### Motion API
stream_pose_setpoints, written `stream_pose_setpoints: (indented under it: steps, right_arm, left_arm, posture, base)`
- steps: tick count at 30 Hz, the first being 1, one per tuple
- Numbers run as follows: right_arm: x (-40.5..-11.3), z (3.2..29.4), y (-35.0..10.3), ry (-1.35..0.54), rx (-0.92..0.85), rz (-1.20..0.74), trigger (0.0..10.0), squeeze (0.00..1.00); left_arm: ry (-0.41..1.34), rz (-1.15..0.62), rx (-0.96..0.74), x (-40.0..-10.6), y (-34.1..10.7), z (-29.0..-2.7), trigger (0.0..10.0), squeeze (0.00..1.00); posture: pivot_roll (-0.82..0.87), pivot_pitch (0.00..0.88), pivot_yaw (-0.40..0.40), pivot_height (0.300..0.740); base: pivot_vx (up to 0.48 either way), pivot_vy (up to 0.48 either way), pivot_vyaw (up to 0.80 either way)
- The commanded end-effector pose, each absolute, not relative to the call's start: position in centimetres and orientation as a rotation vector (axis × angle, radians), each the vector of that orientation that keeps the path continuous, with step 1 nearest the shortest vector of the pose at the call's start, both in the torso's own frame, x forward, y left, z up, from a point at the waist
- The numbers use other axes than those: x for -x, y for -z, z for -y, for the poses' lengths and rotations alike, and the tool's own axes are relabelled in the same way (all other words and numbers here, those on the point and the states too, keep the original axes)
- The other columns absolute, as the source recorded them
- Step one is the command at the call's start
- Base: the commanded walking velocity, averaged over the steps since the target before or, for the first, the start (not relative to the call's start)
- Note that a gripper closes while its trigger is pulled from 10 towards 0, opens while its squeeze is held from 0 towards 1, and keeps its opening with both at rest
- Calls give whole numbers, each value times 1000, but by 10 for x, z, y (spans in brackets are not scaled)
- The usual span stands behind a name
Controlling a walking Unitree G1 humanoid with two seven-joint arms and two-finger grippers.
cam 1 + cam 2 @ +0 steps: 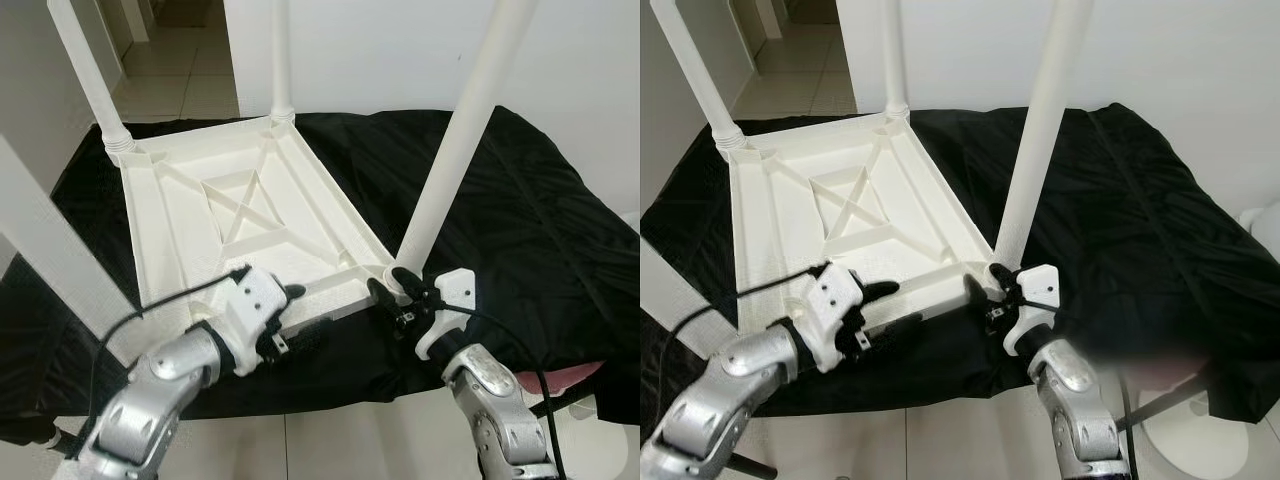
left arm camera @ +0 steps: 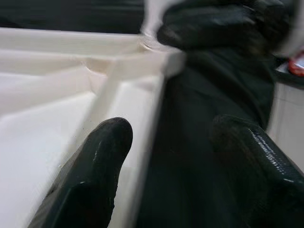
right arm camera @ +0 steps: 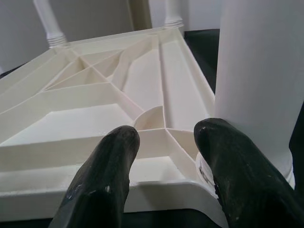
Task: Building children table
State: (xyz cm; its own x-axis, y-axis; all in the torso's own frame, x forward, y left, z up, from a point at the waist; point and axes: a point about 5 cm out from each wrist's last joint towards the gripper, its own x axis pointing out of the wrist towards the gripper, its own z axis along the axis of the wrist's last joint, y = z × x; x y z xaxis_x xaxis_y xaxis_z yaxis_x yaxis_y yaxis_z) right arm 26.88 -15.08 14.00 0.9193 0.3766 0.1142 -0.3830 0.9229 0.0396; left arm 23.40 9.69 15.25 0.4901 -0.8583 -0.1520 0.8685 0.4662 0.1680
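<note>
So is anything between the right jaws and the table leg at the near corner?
Nothing visible. The right gripper sits at the base of the near-right leg, one finger against it; its jaws stand open at the upturned tabletop corner.

- A white plastic children's table (image 1: 240, 215) lay upside down on black cloth, its ribbed underside facing up.
- White round legs (image 1: 463, 140) stood upright in its corner sockets.

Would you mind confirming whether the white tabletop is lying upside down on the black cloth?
Yes, the tabletop lies with its ribbed underside up on the black cloth, legs pointing upward.
</note>
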Motion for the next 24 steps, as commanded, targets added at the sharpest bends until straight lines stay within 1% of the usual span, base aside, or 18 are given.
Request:
stream_pose_setpoints:
  steps: [1,3,6,20,21,22,24]
  right_arm:
    - [-272,162,-135,-330,-61,85,10000,0]
    - [-277,166,-136,-320,-48,91,10000,0]
    - [-280,171,-136,-315,-37,91,10000,0]
    - [-295,186,-137,-267,-4,112,10000,0]
    - [-299,193,-137,-243,8,111,10000,0]
    - [-299,193,-137,-243,8,111,10000,0]
    - [-307,207,-136,-205,21,102,10000,0]
  left_arm:
    - [1147,-64,-263,-224,-151,-92,10000,0]
    - [1197,-93,-308,-215,-146,-91,10000,0]
    - [1209,-112,-323,-211,-144,-92,10000,0]
    - [1217,-163,-302,-202,-151,-101,10000,0]
    - [1222,-170,-302,-200,-154,-104,10000,0]
    - [1222,-170,-302,-200,-154,-104,10000,0]
    - [1254,-178,-308,-193,-160,-106,10000,0]
  posture:
    - [20,97,24,740]
    - [25,94,25,740]
    - [34,96,21,740]
    - [55,87,17,740]
    - [64,81,13,740]
    - [64,81,13,740]
    - [81,75,3,740]
  base:
    - [0,0,0]
    - [0,0,0]
    - [0,0,0]
    - [0,0,0]
    - [0,0,0]
    - [0,0,0]
    - [0,0,0]
